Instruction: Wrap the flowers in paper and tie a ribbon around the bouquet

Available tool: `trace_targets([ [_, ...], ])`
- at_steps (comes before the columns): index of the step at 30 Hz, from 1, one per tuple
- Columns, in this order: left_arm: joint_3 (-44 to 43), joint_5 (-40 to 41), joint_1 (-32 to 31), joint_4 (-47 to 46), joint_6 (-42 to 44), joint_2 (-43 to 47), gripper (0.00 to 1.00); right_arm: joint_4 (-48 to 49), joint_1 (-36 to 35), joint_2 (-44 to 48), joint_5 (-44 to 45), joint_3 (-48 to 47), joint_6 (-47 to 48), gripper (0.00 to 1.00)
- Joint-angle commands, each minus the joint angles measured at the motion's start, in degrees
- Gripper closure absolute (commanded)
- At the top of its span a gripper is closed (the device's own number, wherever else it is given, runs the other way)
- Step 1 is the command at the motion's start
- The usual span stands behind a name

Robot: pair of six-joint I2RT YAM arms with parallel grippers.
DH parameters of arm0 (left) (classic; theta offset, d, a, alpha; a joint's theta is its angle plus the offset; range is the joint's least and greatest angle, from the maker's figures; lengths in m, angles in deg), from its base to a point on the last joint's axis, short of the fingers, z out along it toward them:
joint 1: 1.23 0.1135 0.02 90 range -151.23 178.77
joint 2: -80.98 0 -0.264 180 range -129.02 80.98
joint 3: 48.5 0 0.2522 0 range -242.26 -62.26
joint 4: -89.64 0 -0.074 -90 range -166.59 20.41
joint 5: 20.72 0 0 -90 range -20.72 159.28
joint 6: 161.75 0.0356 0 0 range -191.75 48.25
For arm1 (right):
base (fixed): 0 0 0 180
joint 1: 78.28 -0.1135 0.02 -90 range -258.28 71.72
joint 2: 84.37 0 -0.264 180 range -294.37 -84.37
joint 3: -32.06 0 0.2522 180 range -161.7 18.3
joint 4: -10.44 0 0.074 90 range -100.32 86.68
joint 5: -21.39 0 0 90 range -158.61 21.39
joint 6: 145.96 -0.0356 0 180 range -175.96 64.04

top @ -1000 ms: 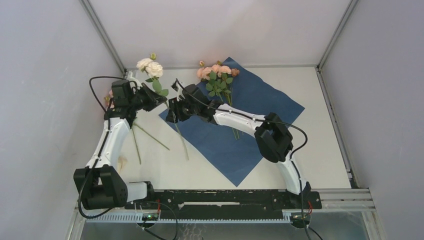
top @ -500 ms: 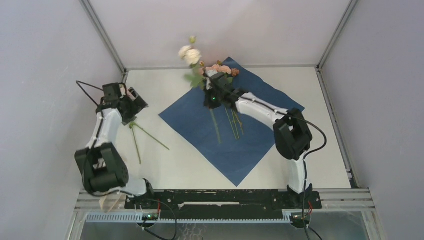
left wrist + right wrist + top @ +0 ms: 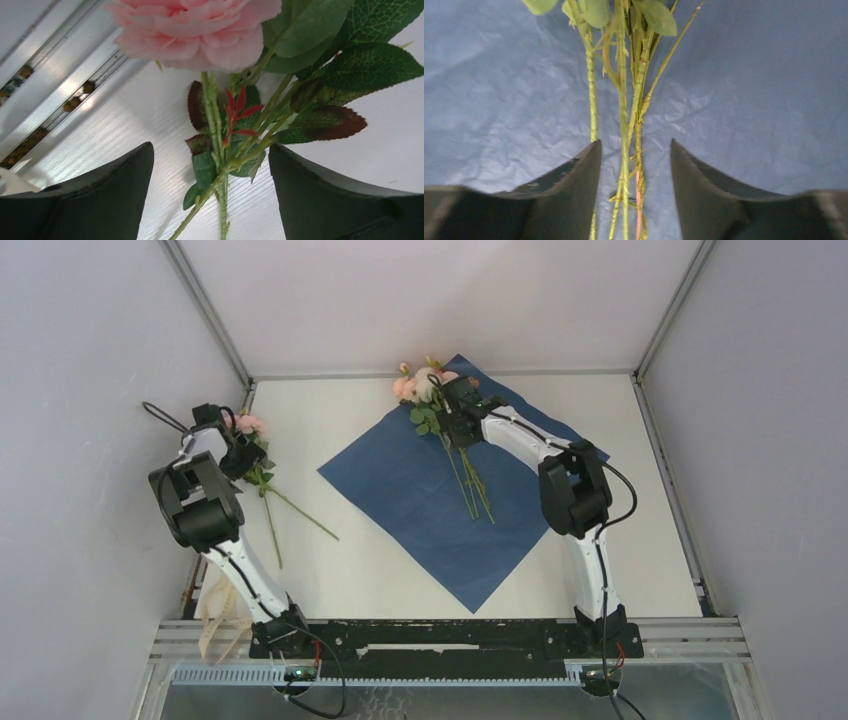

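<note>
The white table (image 3: 330,575), finely ribbed, has bare room along its lower and right edges. The thin, crinkled blue paper (image 3: 430,515) lies as a diamond at centre frame. The flowers (image 3: 430,420) rest on its upper corner, knobbly stems trailing down. The right gripper (image 3: 634,147) straddles them, fingers apart, unclamped. At far left, the left gripper (image 3: 210,152) stands wide around the pink rose (image 3: 195,25) stems.

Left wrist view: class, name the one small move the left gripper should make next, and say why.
Probably close the left gripper on the stems of the pink rose: its jaws stand open either side of them, and this rose lies on the table, off the blue paper where the other flowers lie.
</note>
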Motion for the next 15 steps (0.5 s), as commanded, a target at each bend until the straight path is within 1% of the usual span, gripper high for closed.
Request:
trace_targets([
  [1, -4.77, -2.38, -0.05, 0.37, -1.59, -2.46, 0.16, -4.10, 0.40, -1.93, 1.55, -4.89, 0.02, 0.32],
  [5, -4.60, -2.77, -0.04, 1.33, -1.21, -2.17, 0.25, -3.99, -0.01, -0.08, 0.37, -3.67, -0.53, 0.29],
  [7, -2.19, -3.71, -0.02, 1.07, -1.25, -0.01, 0.26, -3.50, -0.45, 1.59, 0.94, -2.30, -0.38, 0.29],
  [9, 1.67, -4.59, -0.08, -0.19, -1.51, 3.57, 0.26, -3.47, -0.71, 2.81, 1.35, -0.88, -0.49, 0.29],
  [12, 9.67, -4.64, -0.72, -1.75, -1.32, 9.27, 0.26, -3.33, -1.11, 4.65, 1.16, 1.24, -1.02, 0.29],
  [15, 16.83, -4.10, -2.20, -2.54, -0.27, 13.85, 0.30, -2.42, -1.66, 7.10, 0.83, 3.96, -1.07, 0.29],
])
